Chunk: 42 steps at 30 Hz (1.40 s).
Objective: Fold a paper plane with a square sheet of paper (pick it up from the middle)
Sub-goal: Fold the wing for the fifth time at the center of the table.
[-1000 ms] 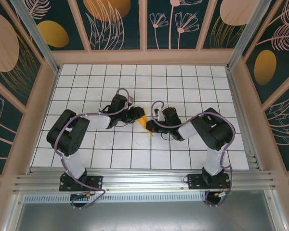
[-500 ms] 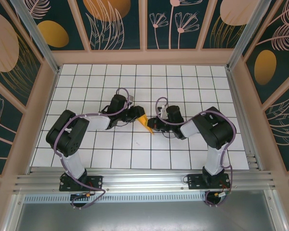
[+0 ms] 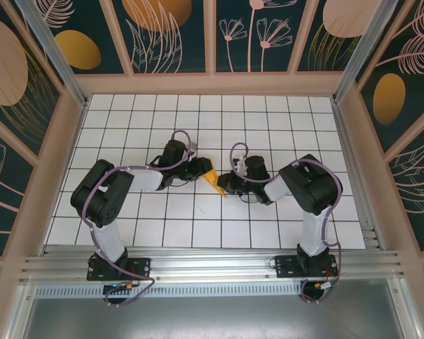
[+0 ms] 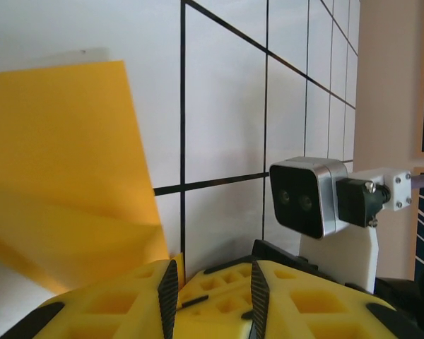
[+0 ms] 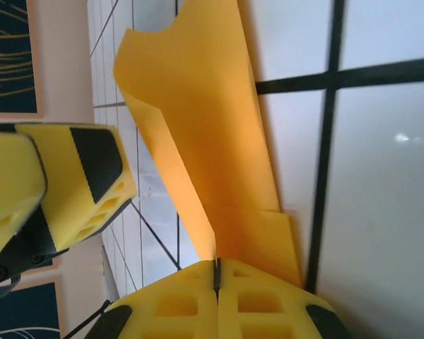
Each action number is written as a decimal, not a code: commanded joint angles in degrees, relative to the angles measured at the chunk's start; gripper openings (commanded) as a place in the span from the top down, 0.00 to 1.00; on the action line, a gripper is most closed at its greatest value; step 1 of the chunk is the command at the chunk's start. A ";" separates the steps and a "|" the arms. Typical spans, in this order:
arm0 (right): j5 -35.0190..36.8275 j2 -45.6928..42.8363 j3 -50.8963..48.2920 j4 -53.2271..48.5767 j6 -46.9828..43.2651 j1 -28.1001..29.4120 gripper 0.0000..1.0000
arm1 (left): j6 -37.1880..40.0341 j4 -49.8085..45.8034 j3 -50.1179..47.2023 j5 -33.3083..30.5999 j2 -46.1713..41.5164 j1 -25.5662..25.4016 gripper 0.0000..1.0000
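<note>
Near the middle of the white tabletop ruled with black grid lines: a thin orange-yellow sheet of paper, folded partway into a narrow wedge and tapering toward 5 o'clock in the overhead view. At 4 o'clock of the paper, the right gripper, touching it; at 10 o'clock, the left gripper, just beside it. Both black arms bent inward from their bases at 6 o'clock, wrists close together over the table centre. Through the right wrist camera: yellow fingers of the right gripper pressed flat together, with the paper's lower edge pinched in the seam between them. Above that seam, one flap standing up and curling toward 12 o'clock; a second, shorter layer just at 1 o'clock of the seam. At 9 o'clock of that view, one of the left gripper's yellow, black-padded fingers, near the raised flap but apart from it. Through the left wrist camera: jaws parted, a clear gap between the black pads, nothing clamped there; in that gap, what look like the tips of the right gripper's fingers. Paper spread at 9 o'clock of that view, one crease running across it. At 3 o'clock, a black-faced camera on a white bracket.
</note>
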 commanded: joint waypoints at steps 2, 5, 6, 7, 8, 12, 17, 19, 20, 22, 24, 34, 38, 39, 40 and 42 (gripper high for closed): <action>-0.04 1.50 -0.13 -0.17 1.10 -1.09 1.00 | 1.80 1.68 -0.74 0.70 0.24 -0.31 0.65; -0.03 1.79 -0.17 -0.09 1.41 -1.27 1.00 | 2.24 2.28 -1.09 0.72 -0.21 -0.32 0.65; -0.08 1.83 -0.13 -0.25 1.53 -1.36 1.00 | 2.27 2.49 -1.05 0.78 -0.24 -0.30 0.65; -0.05 1.90 -0.22 -0.05 1.72 -1.45 1.00 | 2.35 2.83 -1.20 0.90 -0.17 -0.33 0.65; -0.04 1.97 -0.31 0.11 1.82 -1.47 1.00 | 2.40 3.29 -1.42 1.01 -0.14 -0.31 0.65; -0.21 2.07 -0.83 1.06 2.57 -1.72 1.00 | 2.46 4.31 -1.66 1.20 0.28 -0.33 0.65; -0.56 2.36 -1.05 1.53 3.08 -1.89 1.00 | 2.25 4.47 -0.88 1.62 1.70 -0.33 0.65; -0.50 2.39 -1.08 1.51 3.17 -1.89 1.00 | 2.45 3.45 -0.26 1.22 2.34 -0.31 0.66; -0.49 2.45 -1.03 1.41 3.15 -1.89 1.00 | 2.67 2.85 0.11 0.90 2.65 -0.28 0.66; -0.49 2.45 -0.97 1.36 3.19 -1.87 1.00 | 2.68 2.15 0.55 0.71 3.32 -0.33 0.66; -0.48 2.54 -0.90 0.98 3.06 -1.84 1.00 | 2.83 1.71 0.90 0.64 3.77 -0.33 0.67; -0.67 3.05 -0.75 0.60 2.82 -1.89 1.00 | 3.98 -0.63 1.76 -0.70 5.22 -0.33 0.67; -0.87 3.32 -0.75 0.66 2.82 -1.86 1.00 | 4.40 -0.76 2.09 -0.49 6.00 -0.33 0.67; -0.85 3.35 -0.75 0.62 2.80 -1.88 1.00 | 4.52 -0.81 2.20 -0.55 6.23 -0.31 0.67; -0.84 3.32 -0.75 0.60 2.72 -1.87 1.00 | 4.68 -0.89 2.32 -0.56 6.38 -0.33 0.67; -0.83 3.30 -0.75 0.35 2.63 -1.86 1.00 | 4.87 -1.60 2.77 -0.82 6.87 -0.33 0.67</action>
